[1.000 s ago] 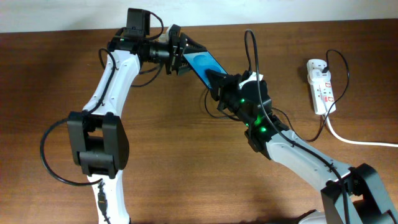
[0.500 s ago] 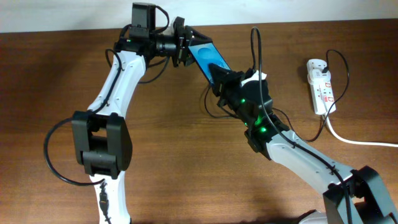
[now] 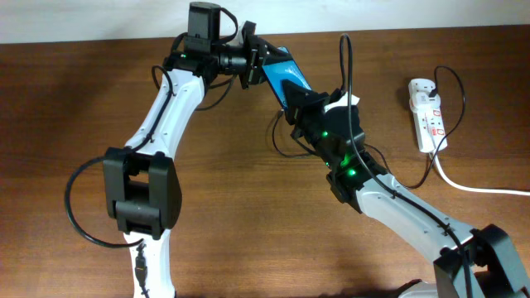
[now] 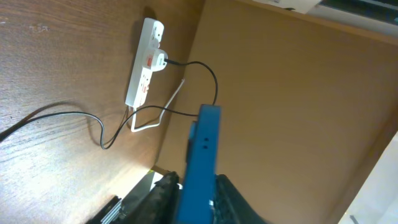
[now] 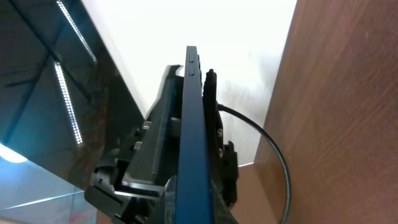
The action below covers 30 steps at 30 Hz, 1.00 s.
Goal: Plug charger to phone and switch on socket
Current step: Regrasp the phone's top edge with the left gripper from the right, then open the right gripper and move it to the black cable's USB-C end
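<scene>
From overhead, I hold the phone (image 3: pixel 281 74) up off the table (image 3: pixel 248 207), near its far edge, with the blue screen facing up and tilted. My left gripper (image 3: pixel 255 60) is at the phone's far-left end and my right gripper (image 3: pixel 300 101) is on its near-right end. The socket (image 3: pixel 429 116) lies flat well off to the right, apart from both my arms. Its thick white lead (image 3: pixel 497 190) trails away to the right edge.

Through my left wrist camera, the phone rises edge-on from between my fingers (image 4: pixel 166 190), which sit dark and close on either side of it. I cannot tell whether they are pressing it or only flanking it. Far beyond, the socket lies on the wood with a white plug seated in it. From that plug the charger (image 4: pixel 68 112) runs as a thin black cable, loops across the table and leaves the left edge of the picture.

Through my right wrist camera, the phone again stands edge-on, a thin blue-black blade up the middle of the picture. My right fingers are clamped tight on its near end at the bottom. Dark gripper parts crowd both sides of the phone, and I cannot tell which belong to which arm.
</scene>
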Each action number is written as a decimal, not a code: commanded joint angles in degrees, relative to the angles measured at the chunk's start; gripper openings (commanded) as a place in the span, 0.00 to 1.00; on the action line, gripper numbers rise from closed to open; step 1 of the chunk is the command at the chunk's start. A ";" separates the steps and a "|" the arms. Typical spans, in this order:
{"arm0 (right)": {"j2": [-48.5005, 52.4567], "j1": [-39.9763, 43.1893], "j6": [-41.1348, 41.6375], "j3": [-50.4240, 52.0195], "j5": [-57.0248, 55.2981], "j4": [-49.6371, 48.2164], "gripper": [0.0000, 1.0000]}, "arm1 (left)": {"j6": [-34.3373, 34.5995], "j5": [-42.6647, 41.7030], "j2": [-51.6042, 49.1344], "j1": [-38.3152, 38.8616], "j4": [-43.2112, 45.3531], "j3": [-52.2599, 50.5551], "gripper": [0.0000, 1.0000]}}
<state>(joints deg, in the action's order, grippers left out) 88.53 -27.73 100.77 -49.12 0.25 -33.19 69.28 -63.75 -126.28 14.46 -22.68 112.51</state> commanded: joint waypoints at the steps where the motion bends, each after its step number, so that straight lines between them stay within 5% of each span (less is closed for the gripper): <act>1: 0.35 -2.64 -0.83 -0.07 6.95 2.01 0.04 | 1.46 -1.31 -0.35 2.80 1.01 0.81 0.12; 2: 0.35 -2.64 -0.83 -0.07 6.93 2.12 0.04 | 1.46 -1.07 -0.35 2.80 1.01 0.81 0.00; 9: 0.35 -2.64 -0.85 -0.07 5.40 2.56 0.05 | 1.46 1.68 -0.35 2.80 1.01 0.81 0.00; 14: 0.35 -2.64 -0.85 -0.07 4.98 2.95 0.27 | 1.44 2.29 -0.35 2.75 1.22 0.81 0.00; 21: 0.35 -2.54 -1.53 -0.07 3.13 3.34 0.35 | 1.33 2.27 -0.35 1.81 1.20 0.81 0.00; 30: 0.33 -0.39 -7.54 -0.09 2.75 3.82 0.42 | -10.12 1.01 -0.35 -3.78 -4.50 0.81 0.00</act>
<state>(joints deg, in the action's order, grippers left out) 88.18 -28.27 97.03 -49.69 1.10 -29.56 64.69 -61.06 -126.37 14.24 -24.86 112.31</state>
